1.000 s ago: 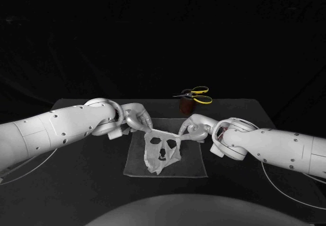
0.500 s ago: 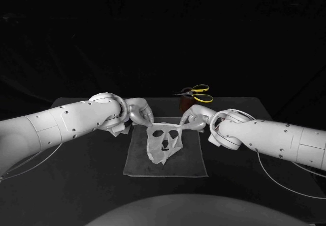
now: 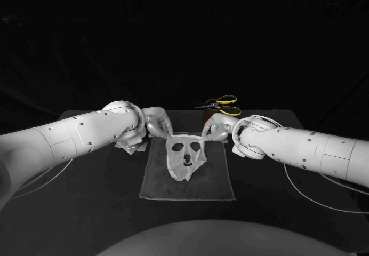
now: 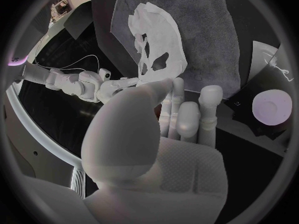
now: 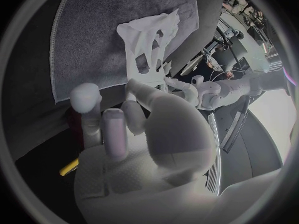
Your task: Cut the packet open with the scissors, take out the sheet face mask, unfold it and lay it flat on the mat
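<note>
1. Left of centre, the left hand [image 3: 157, 127] pinches the upper left corner of the face mask [image 3: 187, 153], its fingers curled in.
2. At centre, the white face mask hangs spread between both hands. Its eye and mouth holes show, and it narrows to a lower tip.
3. Below it, a grey mat [image 3: 207, 184] lies flat on the black counter [image 3: 92, 197]. The mask's tip is over the mat's middle; whether it touches cannot be told.
4. Right of centre, the right hand [image 3: 216, 130] pinches the mask's upper right corner.
5. Just above that hand in the frame, yellow-handled scissors [image 3: 223, 107] lie near the counter's far edge, blades pointing left.
</note>
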